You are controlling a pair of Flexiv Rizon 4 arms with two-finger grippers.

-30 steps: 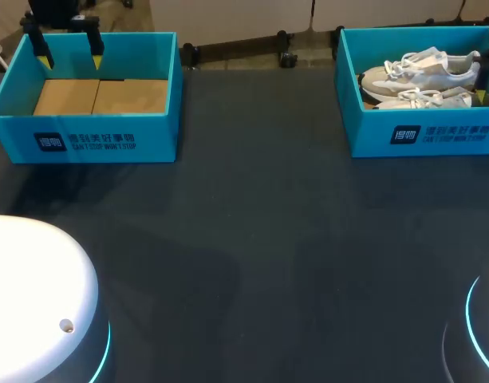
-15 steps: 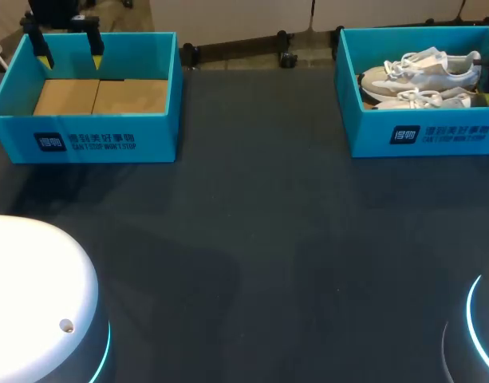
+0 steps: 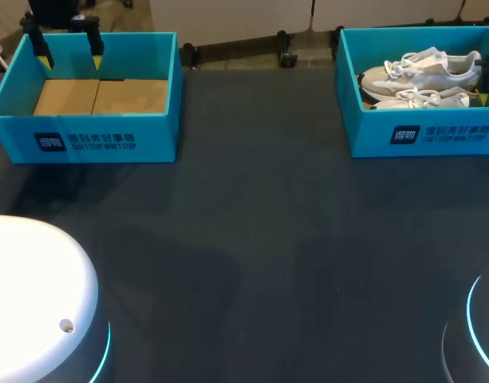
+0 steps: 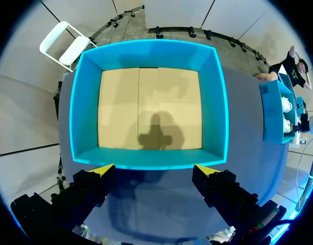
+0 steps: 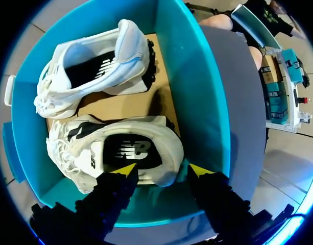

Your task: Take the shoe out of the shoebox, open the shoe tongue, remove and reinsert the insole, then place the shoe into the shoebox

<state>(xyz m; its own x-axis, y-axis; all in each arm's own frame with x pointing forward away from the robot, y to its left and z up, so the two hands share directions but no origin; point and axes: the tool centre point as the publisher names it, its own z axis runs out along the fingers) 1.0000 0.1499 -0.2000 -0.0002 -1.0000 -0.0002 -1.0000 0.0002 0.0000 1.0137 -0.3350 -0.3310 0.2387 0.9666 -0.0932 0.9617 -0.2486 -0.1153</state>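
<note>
Right gripper [image 5: 163, 170] hovers over white, round-heeled shoe [image 5: 115, 150] — cardboard-floored shoebox [image 5: 194, 87].

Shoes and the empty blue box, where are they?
near shoe [image 5: 123, 150]: right wrist view, on its dark insole.
far shoe [image 5: 130, 48]: right wrist view, on its white heel.
empty shoebox [image 4: 151, 107]: left wrist view, on its cardboard floor.

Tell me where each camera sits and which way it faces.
Head view: above and behind, looking down on the table; left gripper above the empty shoebox.
Left wrist view: on that wrist, looking into the empty shoebox past the open left gripper.
Right wrist view: on that wrist, looking into the shoebox with shoes; right gripper open above the nearer shoe.
Shared: head and left wrist show the empty shoebox.
</note>
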